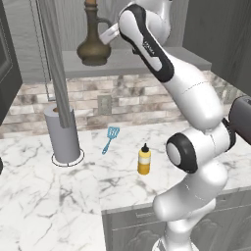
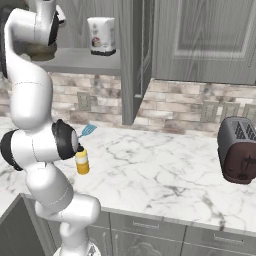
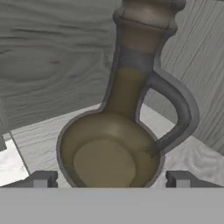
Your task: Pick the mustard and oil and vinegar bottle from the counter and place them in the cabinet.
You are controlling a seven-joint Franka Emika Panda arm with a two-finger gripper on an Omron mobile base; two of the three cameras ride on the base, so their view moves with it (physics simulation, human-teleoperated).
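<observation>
Jug, the oil and vinegar bottle [image 1: 93, 44], stood upright on the flat shelf floor of the cabinet [image 1: 147, 61], toward the left end of that shelf and just behind the tall grey door edge that ran down in front of it. Its squat brown belly rested on the shelf, its narrow neck rose to a tan cork stopper, and its curved handle pointed to the right in the left base view. In the hand view the fingers [image 3: 111, 179] stood wide apart, one dark tip on each side of the jug's belly, and neither tip appeared to press the glass; the jug sat on the shelf by itself. The white arm reached up from the base with its hand just to the right of the jug's handle.

The mustard [image 1: 144, 160] stood upright on the surface [image 1: 49, 196], near its front edge and well below the shelf, close beside the arm's dark elbow joint. A small blue spatula [image 1: 111, 138] lay flat on the surface behind the mustard, toward the brick back wall. A grey paper towel roll [image 1: 63, 135] stood on a round holder toward the left of the surface, near the back. In the right base view a white printed bag [image 2: 101, 36] stood on the cabinet shelf to the right of the arm's hand, and a dark toaster [image 2: 240, 150] sat at the right end of the surface.
</observation>
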